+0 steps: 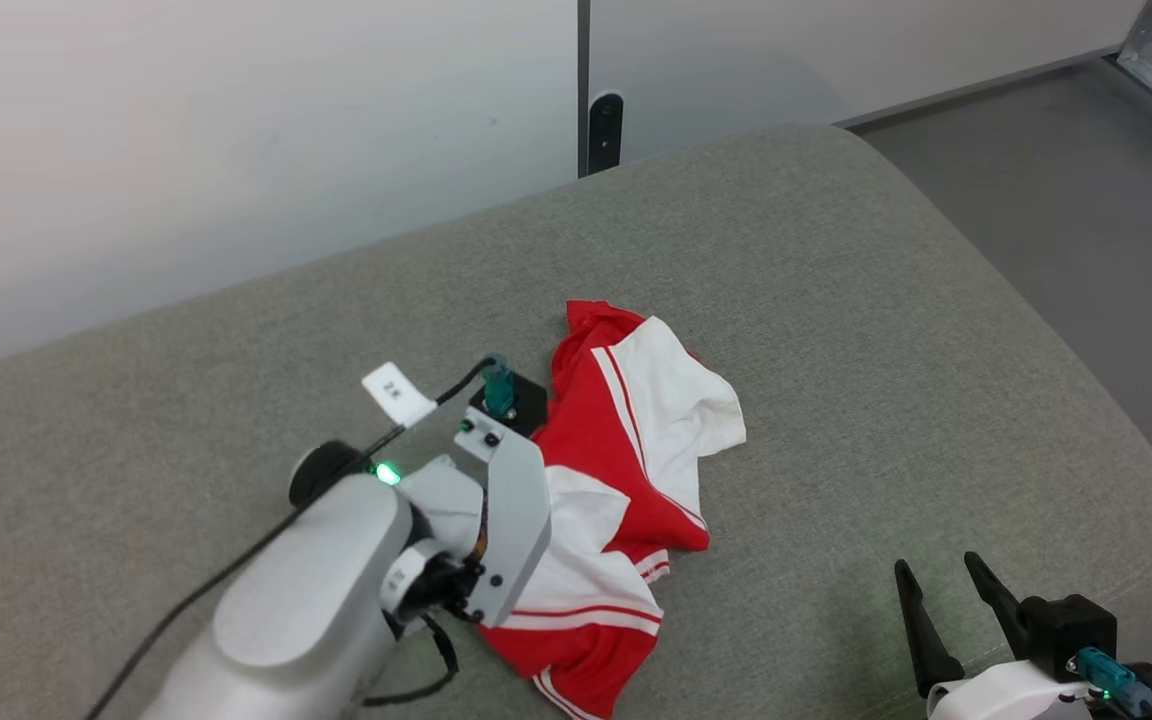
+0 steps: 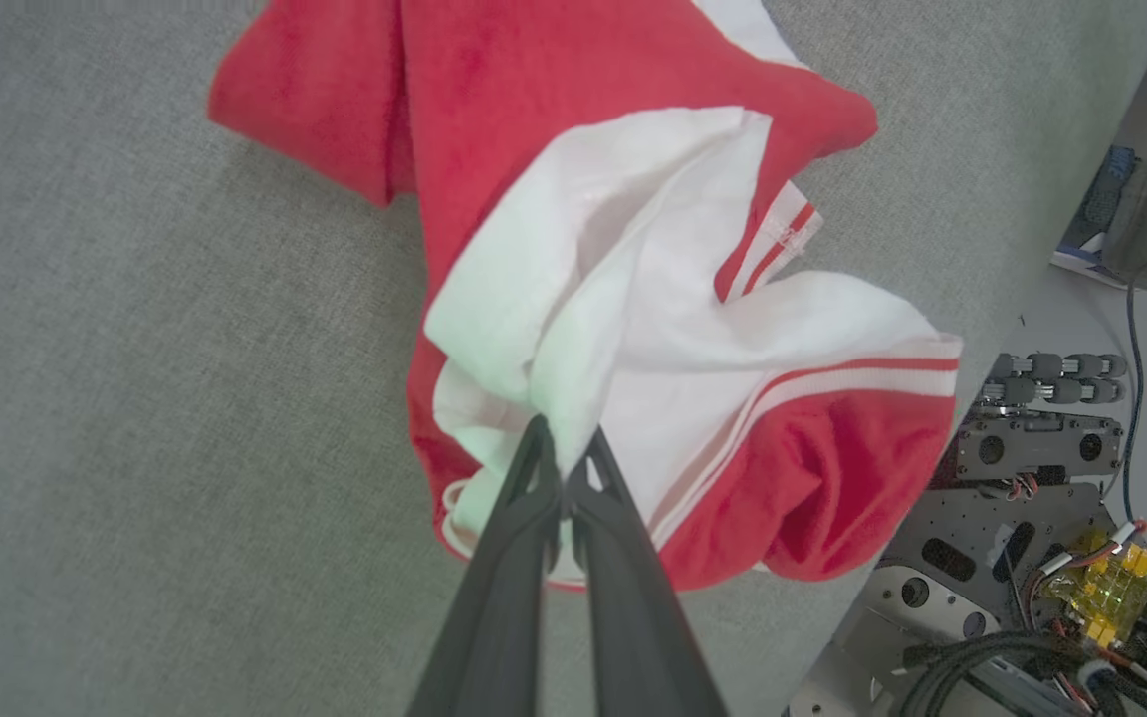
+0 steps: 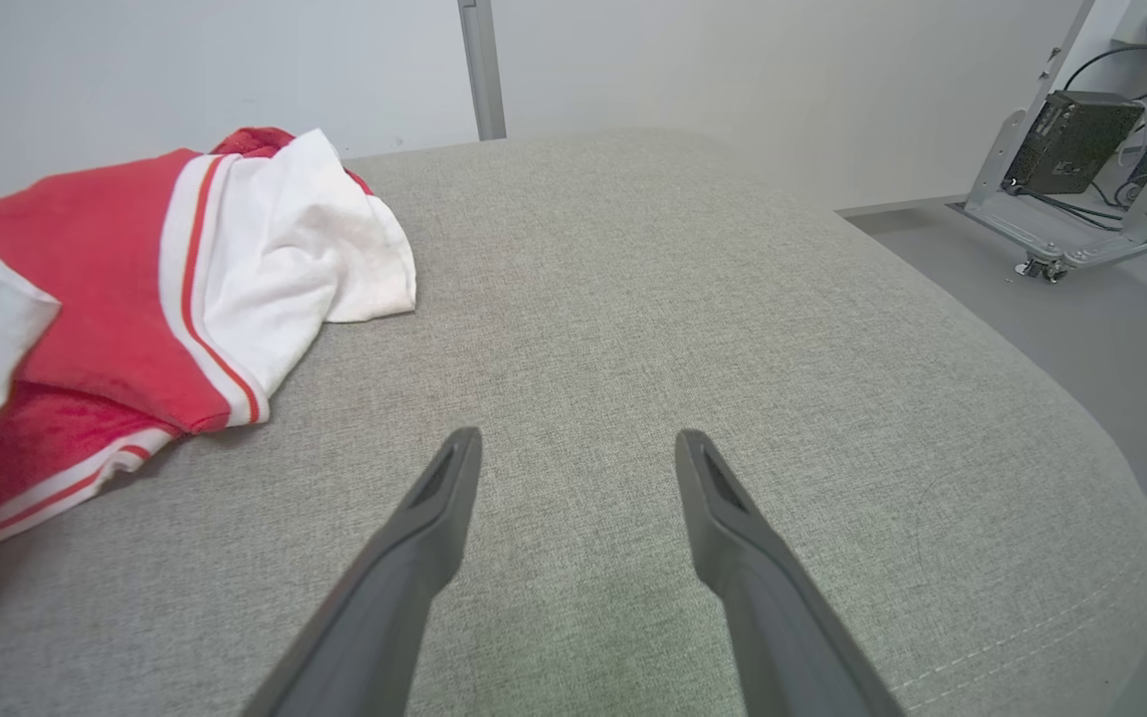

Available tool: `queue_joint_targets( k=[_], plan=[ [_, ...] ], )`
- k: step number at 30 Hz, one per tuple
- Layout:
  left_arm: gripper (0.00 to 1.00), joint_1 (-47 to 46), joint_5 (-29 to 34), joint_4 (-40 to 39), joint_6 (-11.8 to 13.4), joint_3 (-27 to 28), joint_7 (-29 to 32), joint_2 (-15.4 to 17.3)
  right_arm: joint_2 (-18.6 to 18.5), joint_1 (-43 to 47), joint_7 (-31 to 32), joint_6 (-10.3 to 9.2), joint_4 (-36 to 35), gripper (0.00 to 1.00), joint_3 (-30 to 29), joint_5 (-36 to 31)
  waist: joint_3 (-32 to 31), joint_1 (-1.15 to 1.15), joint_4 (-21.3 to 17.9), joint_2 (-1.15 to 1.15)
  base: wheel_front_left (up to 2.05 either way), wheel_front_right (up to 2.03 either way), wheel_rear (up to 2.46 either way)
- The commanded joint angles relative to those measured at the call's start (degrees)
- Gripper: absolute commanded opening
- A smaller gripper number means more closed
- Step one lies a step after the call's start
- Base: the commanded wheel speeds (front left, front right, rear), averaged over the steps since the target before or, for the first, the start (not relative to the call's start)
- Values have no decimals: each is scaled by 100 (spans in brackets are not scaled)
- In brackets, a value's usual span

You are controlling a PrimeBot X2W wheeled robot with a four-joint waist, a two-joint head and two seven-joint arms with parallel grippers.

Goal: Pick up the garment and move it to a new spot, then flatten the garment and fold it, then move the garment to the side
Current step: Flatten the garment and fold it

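Garment (image 1: 626, 470) (image 2: 633, 329) (image 3: 135, 269): crumpled red-and-white heap on the grey upholstered bench (image 1: 836, 250), toward its near edge, well apart from the right edge. Left gripper (image 2: 564, 438): fingers pinched together on a white sleeve fold; its pale forearm covers the heap's left side. Right gripper (image 1: 936, 562) (image 3: 578, 438): jaws spread, holding nothing, over bare upholstery by the near right corner, apart from the cloth. White wall and dark post (image 1: 583, 90) behind the far edge. Grey floor right; a black box (image 3: 1071, 139) on a metal bracket there.
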Motion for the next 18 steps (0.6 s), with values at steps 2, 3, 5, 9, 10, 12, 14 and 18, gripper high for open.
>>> queue_joint_targets(
  k=[2,3,5,9,10,12,14,18],
  plan=[
    [0,-93,-79,-72,-45,-3,91,68,-2,-49,-32,-6,35,100,-20,22,-12,0,12,0,0,0,0],
    [0,-105,-115,-112,-52,1,149,105,-11,-39,-32,-6,49,100,-35,28,-19,0,21,0,0,0,0],
    [0,-157,-129,-244,-60,-21,259,234,-32,-14,-32,-6,78,100,-65,13,-35,0,51,0,0,0,0],
    [0,-144,-290,-645,-112,-52,437,545,-49,37,-23,-6,118,100,-115,4,-53,0,141,0,0,0,0],
    [0,-134,-343,-766,-114,-52,468,645,-43,40,-7,-6,128,100,-118,-2,-54,0,163,0,0,0,0],
    [0,-117,-437,-981,-137,-77,532,877,-44,39,11,-6,139,100,-129,-15,-44,0,222,0,0,0,0],
    [0,-89,-507,-1168,-140,-108,583,1111,-41,25,19,-6,148,100,-142,-38,-38,0,273,0,0,0,0],
    [0,-23,-735,-1412,-147,-130,680,1589,-32,-23,32,-6,164,100,-142,-32,-22,0,348,0,0,0,0]
  ],
)
